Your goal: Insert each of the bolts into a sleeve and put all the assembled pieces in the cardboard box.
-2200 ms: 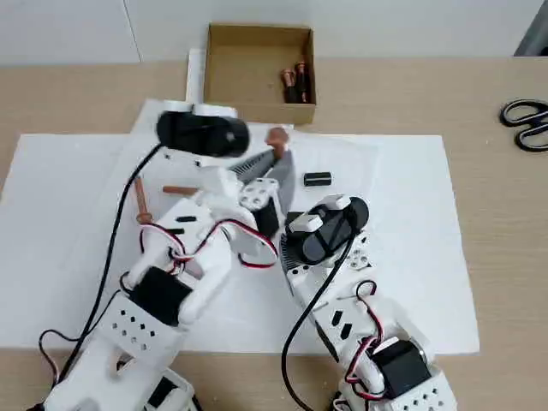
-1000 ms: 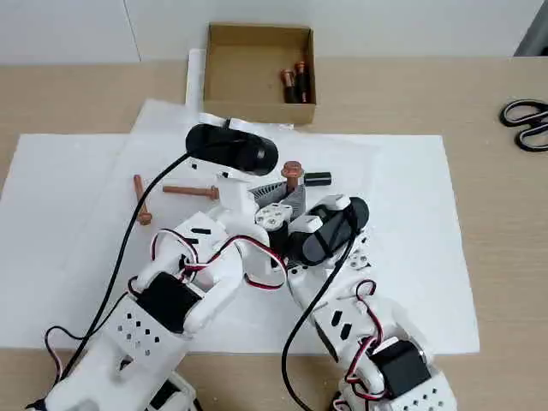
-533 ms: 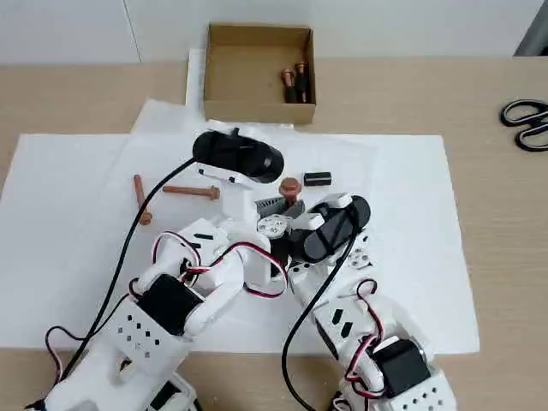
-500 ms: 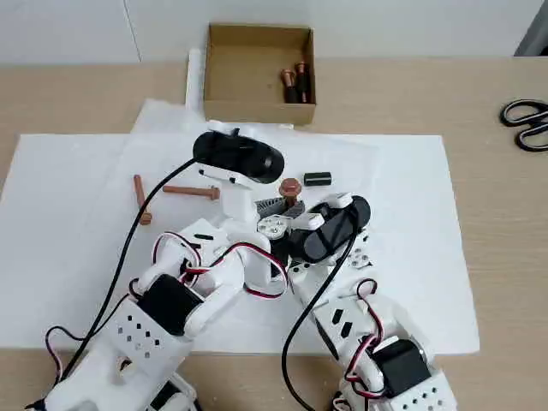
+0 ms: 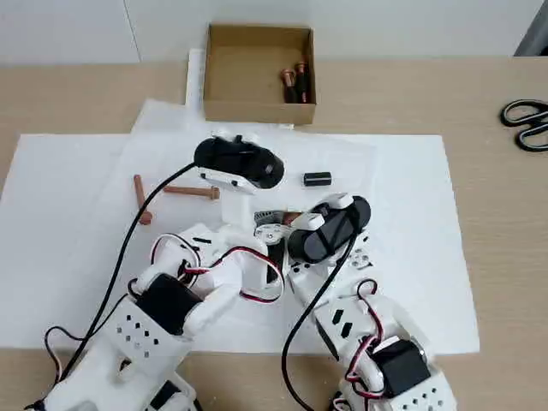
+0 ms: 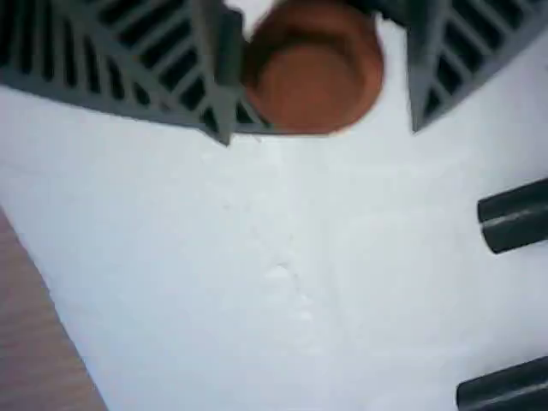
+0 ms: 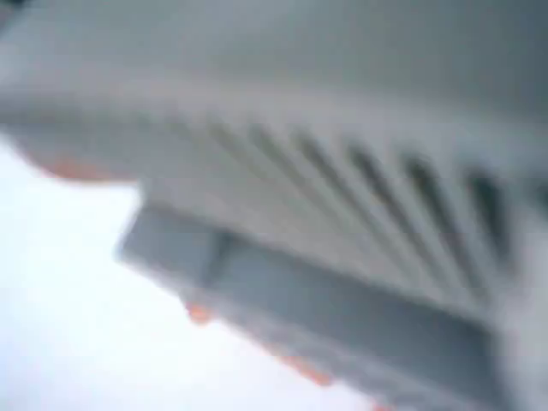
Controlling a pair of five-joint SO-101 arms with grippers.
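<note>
1. Over the table, high view: the box (image 5: 257, 111) sits at the far edge with assembled pieces (image 5: 295, 81) in one corner. Two bolts (image 5: 190, 191) lie on the paper (image 5: 411, 257), well apart from a lone sleeve (image 5: 318, 179). The left gripper (image 5: 274, 217) is low over the paper, near that sleeve and just beside the right arm (image 5: 330, 227).
2. Left wrist view: the left gripper is open around a bolt (image 6: 312, 73), whose copper head is seen end-on between the ribbed fingers (image 6: 128, 60), above the white paper.
3. Right wrist view: the right gripper (image 7: 342, 257) shows as a ribbed grey surface with copper glimpses at its edge. I cannot tell whether it is open or closed.
4. Handling, as I judge it: the bolt looks stiff, light and smooth, and may twist in the grip. Holding the shaft just under the head leaves the tip free to enter. The sleeve looks short and light and should roll easily, so it is best taken across its middle, with the bore unblocked.
</note>
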